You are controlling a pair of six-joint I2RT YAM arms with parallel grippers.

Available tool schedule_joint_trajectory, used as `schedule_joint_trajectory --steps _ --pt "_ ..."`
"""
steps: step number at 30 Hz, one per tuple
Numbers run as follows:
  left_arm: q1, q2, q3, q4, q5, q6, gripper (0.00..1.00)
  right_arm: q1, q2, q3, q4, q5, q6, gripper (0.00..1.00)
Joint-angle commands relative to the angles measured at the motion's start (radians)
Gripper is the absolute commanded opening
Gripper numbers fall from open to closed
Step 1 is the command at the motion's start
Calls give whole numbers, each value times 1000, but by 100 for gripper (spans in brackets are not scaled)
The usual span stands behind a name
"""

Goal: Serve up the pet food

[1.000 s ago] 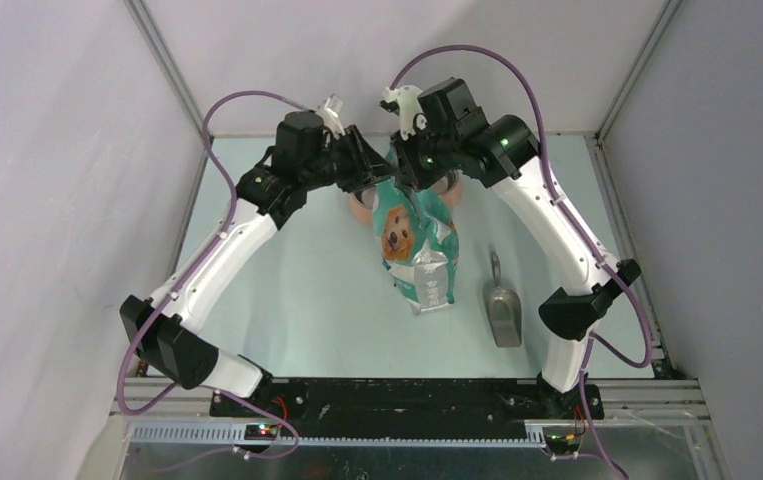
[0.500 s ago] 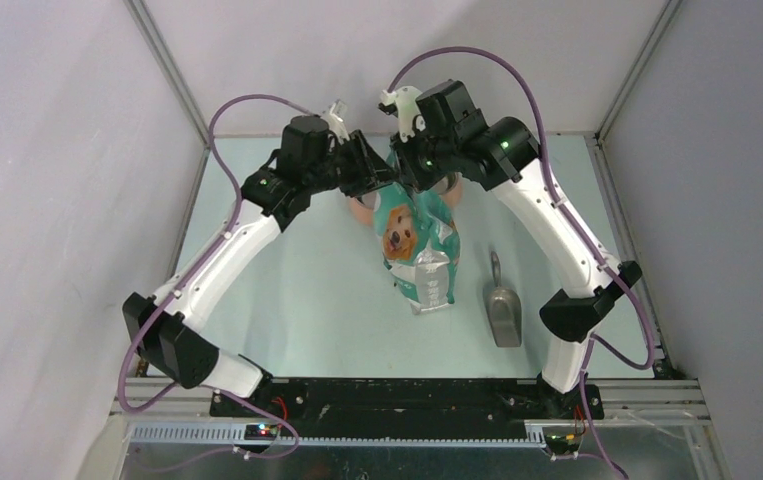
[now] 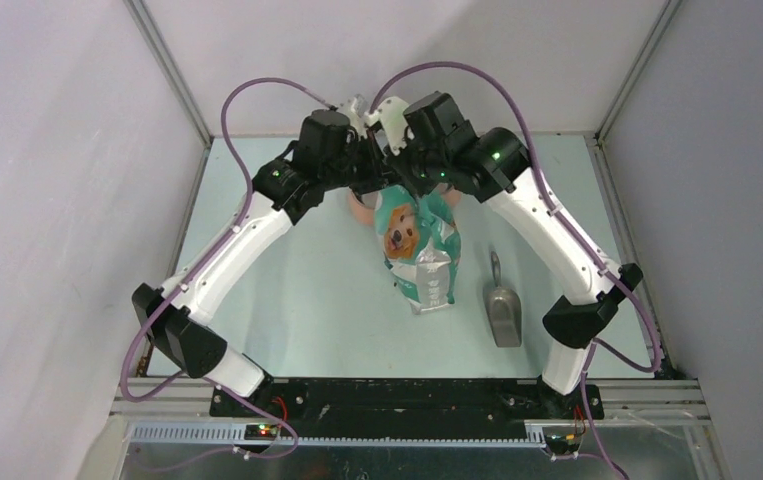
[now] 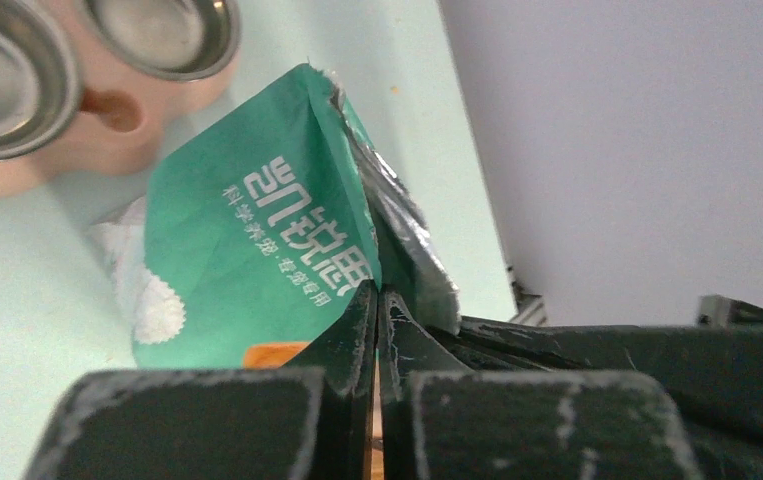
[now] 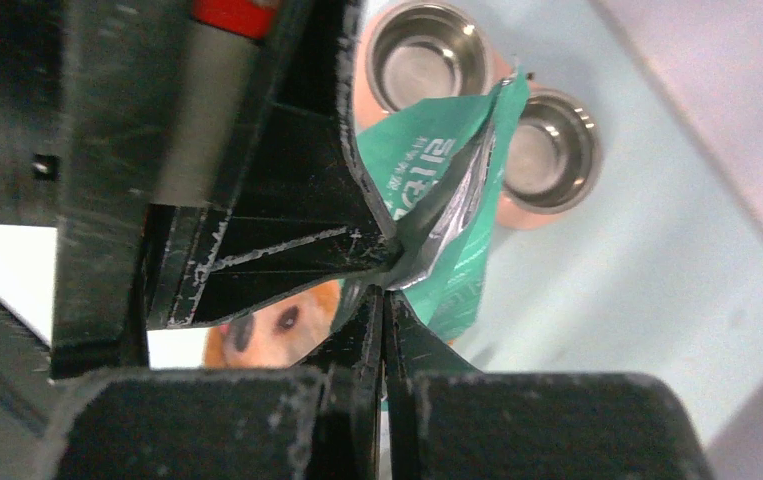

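Pet food is the thing to serve, but none of it shows in any view. My guess is that it is inside the bag [image 3: 419,240], out toward the far side of the desk [image 3: 297,290]. Small dry bits like that would be light and loose. They would roll and spill, so they are better poured or scooped than pinched. That means taking hold of the bag, not the food.

The bag is thin green foil with a dog on the front and shiny silver inside. It looks soft, crinkly and a bit slippery. Its top edge is rough and partly open, and that edge is the best place to grab.

The left gripper [image 4: 377,300] is pressed tight on one side of that top edge. The right gripper [image 5: 385,295] is pressed tight on the other side. Their tips almost meet there.

Just past the bag sits a smooth pink holder [image 4: 107,110] with two round steel bowls [image 5: 427,65]. They look empty. A grey metal scoop [image 3: 503,310] lies flat to the right of the bag, not touching it.
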Motion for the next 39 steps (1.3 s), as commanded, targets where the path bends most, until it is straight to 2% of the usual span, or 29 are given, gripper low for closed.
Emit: schedule_joint_trajectory --steps 1,5,9,12,16,18,19,21,26,29,31,32,33,34,35,37,39 --pt "-4 2 4 -233 -191 100 0 27 -66 -42 106 234 -208 0" --pt "14 -11 -26 -271 -255 98 0 31 -75 -62 168 328 -297 0" --pt "28 -22 -15 -262 -264 95 0 28 -75 -61 201 349 -310 0" --pt "29 -46 14 -222 -220 99 0 20 -69 -41 193 336 -281 0" --pt "32 -84 60 -138 -110 99 0 -17 -53 8 148 235 -153 0" --pt "32 -94 70 -100 -58 107 0 -29 -32 28 115 161 -118 15" --pt "32 -95 72 -81 -31 109 0 -34 -17 31 99 152 -109 26" --pt "32 -97 78 -70 -9 116 0 -35 4 35 82 133 -97 36" --pt "32 -103 77 -54 8 126 0 -37 45 49 65 127 -88 40" --pt "33 -97 83 -45 9 129 0 -46 61 57 55 120 -82 37" --pt "32 -86 89 -38 7 128 4 -54 62 55 47 108 -60 24" --pt "31 -75 94 -38 0 126 10 -56 61 55 44 102 -55 14" --pt "31 -68 98 -45 -30 127 26 -57 58 56 43 100 -45 10" --pt "31 -52 108 -55 -54 128 33 -58 52 56 43 96 -42 2" --pt "34 -44 117 -68 -95 125 44 -58 50 57 44 93 -37 0" --pt "38 -17 121 -61 -95 119 50 -56 41 57 44 84 -31 0" --pt "41 7 117 -37 -59 99 50 -52 33 56 44 82 -24 0"
